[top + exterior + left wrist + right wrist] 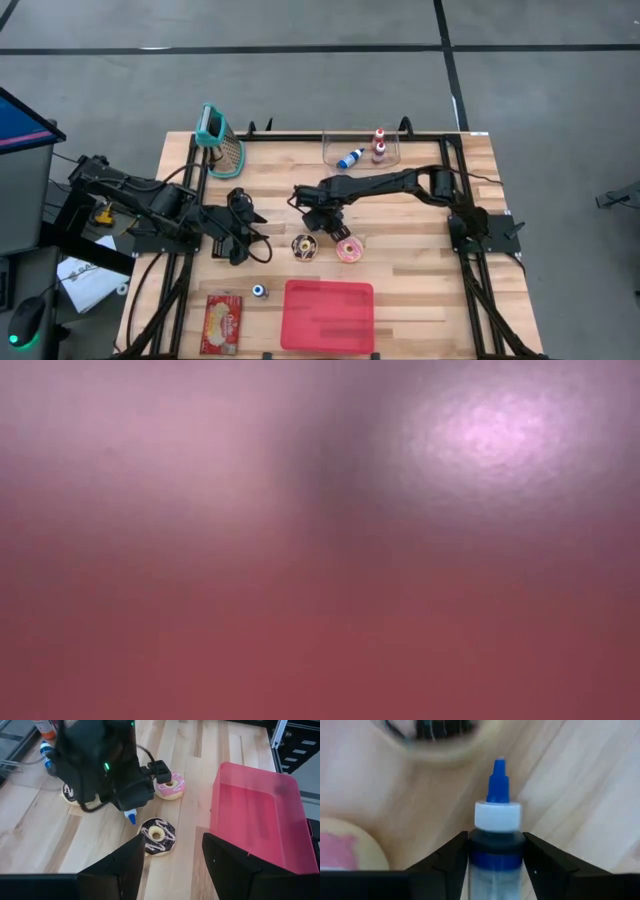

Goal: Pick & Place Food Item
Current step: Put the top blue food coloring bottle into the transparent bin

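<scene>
The high view takes in the whole table (pixel 420 270). The right gripper (pixel 325 226) hangs over the middle, between two doughnuts, and the left gripper (pixel 237 243) waits near the left edge. What the right one holds is hidden under its own body there.

The right wrist view settles it: the two fingers (pixel 447 857) are clamped on a small clear bottle (pixel 496 845) of blue liquid. It has a white collar and a blue nozzle, and the nozzle points past the fingertips at bare wood.

In the left wrist view the same bottle (pixel 131 816) pokes out below the right gripper (pixel 131 807), tip close to the table. The chocolate doughnut (pixel 158 836), dark icing with white stripes, lies just beyond that tip. The pink doughnut (pixel 170 787) sits just beside the gripper body. A third, dark-iced doughnut (pixel 70 795) shows behind it; the high view does not show this one. The left gripper's (pixel 172 857) own fingers stand apart, holding nothing, with the red tray (pixel 260 820) near them.

The low view is a pinkish-red blur; nothing readable.
</scene>
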You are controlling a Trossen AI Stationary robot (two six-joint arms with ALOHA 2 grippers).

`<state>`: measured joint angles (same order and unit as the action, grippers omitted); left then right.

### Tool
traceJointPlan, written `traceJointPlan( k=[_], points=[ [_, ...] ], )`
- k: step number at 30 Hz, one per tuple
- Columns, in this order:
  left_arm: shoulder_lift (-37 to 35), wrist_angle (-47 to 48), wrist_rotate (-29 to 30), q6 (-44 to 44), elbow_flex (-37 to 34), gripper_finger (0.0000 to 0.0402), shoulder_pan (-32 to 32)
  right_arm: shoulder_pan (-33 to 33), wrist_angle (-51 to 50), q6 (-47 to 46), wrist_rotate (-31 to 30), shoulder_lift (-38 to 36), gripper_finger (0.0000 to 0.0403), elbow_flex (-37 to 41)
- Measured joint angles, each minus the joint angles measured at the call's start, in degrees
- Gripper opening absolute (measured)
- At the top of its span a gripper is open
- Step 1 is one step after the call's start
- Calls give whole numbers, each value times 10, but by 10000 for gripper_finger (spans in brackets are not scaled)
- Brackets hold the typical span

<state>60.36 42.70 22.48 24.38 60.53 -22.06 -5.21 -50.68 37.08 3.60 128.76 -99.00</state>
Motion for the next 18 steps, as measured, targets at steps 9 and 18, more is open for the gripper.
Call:
traceJointPlan(
  k=[9,18],
  points=[
    [0,-3,0,0,0,195,0,-2,-4,-2,-2,2,199,1],
    [0,-3,0,0,0,195,0,-5,-3,-57,-11,1,147,0]
  ],
)
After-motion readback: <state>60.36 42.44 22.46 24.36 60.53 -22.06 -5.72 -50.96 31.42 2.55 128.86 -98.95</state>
